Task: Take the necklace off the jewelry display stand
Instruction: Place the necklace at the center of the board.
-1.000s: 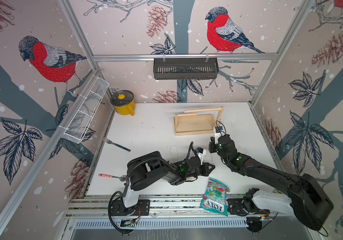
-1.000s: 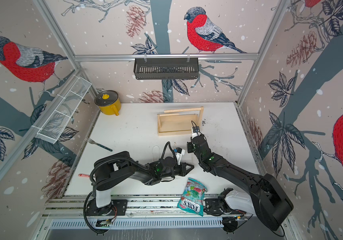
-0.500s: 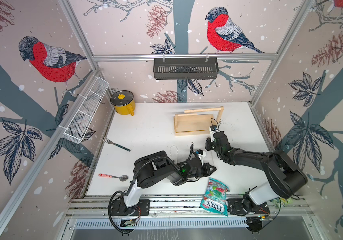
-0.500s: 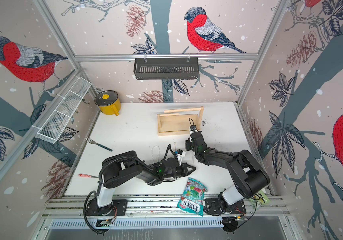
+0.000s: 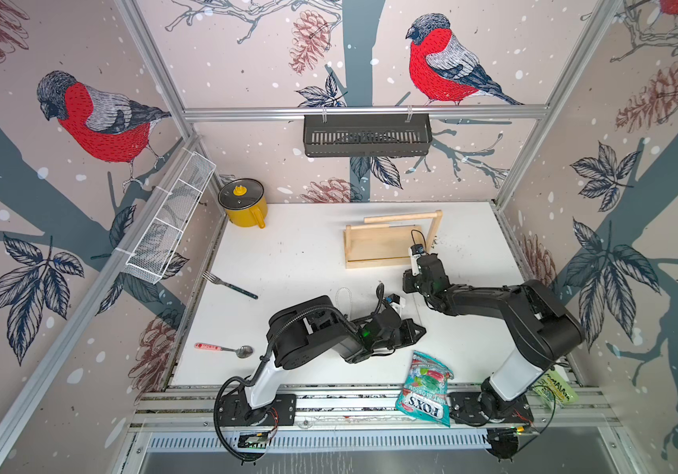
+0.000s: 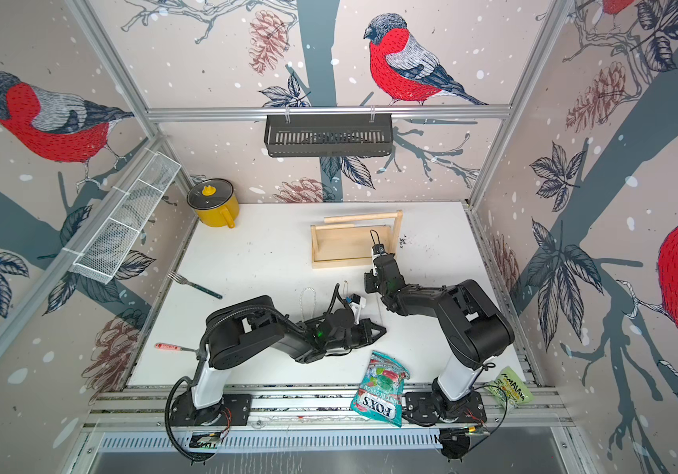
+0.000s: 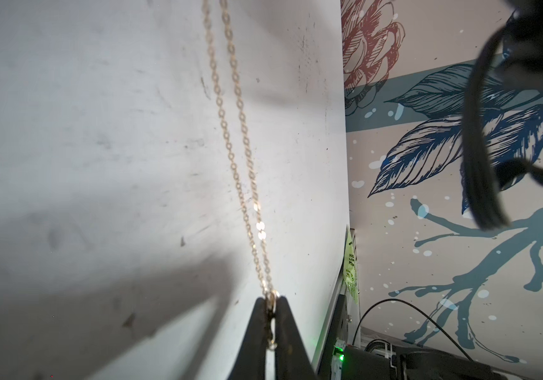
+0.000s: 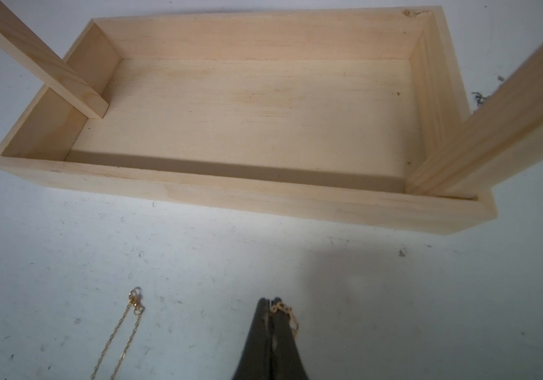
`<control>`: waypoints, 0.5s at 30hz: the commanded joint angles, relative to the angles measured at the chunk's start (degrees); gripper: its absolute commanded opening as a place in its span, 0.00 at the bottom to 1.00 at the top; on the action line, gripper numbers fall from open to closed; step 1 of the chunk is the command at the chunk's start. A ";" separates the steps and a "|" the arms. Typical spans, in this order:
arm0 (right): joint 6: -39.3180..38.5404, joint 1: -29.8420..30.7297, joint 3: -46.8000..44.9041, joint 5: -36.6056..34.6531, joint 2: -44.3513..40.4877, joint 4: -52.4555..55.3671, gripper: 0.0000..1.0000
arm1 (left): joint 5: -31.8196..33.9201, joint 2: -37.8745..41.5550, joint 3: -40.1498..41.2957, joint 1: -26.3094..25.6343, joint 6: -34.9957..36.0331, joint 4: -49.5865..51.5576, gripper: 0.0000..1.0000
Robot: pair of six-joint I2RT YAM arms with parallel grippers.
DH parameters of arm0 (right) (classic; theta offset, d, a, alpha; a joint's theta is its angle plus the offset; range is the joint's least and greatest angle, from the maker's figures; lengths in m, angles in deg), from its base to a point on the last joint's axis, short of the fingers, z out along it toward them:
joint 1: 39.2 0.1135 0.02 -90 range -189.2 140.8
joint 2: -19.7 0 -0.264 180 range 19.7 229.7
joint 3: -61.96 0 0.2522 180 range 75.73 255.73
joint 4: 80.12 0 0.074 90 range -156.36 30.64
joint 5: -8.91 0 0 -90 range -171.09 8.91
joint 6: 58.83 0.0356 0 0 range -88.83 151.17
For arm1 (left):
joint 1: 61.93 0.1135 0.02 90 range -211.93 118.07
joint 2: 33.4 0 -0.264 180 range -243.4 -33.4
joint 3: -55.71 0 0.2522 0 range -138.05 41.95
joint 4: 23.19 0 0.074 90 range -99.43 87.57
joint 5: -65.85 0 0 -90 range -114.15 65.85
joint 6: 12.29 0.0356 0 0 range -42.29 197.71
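Note:
The jewelry display stand (image 5: 386, 246) (image 6: 349, 246) (image 8: 247, 108) is pale wood, a tray with two posts, each with a top dowel bar (image 5: 403, 216) that carries nothing. The necklace (image 7: 240, 158) (image 6: 379, 305), a thin gold chain, stretches low over the table in front of the stand between both grippers. My left gripper (image 7: 271, 304) (image 5: 423, 329) is just opening at its clasp end. My right gripper (image 8: 271, 301) (image 5: 406, 287), just in front of the tray, is shut on the other end, with a few links showing at its tips.
A second gold chain (image 8: 122, 332) and a pearl strand (image 5: 343, 297) lie on the table left of the grippers. A fork (image 5: 228, 284), spoon (image 5: 224, 349) and yellow pot (image 5: 243, 203) sit to the left. A candy bag (image 5: 425, 388) lies on the front edge.
The right arm has folded back, its elbow swinging away from the front rail, and its gripper has shifted slightly left. The left gripper has stayed where it was.

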 commanded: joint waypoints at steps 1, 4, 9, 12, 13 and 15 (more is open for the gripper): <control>-1.05 -0.18 0.98 -1.54 0.92 -0.87 0.05 | -0.82 -0.11 -0.48 0.39 -0.35 2.68 0.10; -1.27 -0.43 1.66 -2.52 1.61 -0.19 0.05 | -0.69 0.14 -0.36 0.61 0.03 4.02 0.11; -1.57 -0.90 3.20 -3.97 2.47 1.37 0.07 | -0.23 0.98 -0.48 0.88 1.33 6.80 0.15; -1.94 -1.06 4.21 -4.40 3.43 2.03 0.08 | -0.04 1.29 -0.51 1.05 1.83 7.83 0.17; -2.01 -1.13 4.48 -4.35 3.73 2.21 0.08 | -0.04 1.32 -0.46 1.21 1.89 8.09 0.18; -2.02 -1.12 4.92 -4.23 4.41 2.42 0.08 | -0.04 1.29 -0.17 1.39 1.85 8.33 0.22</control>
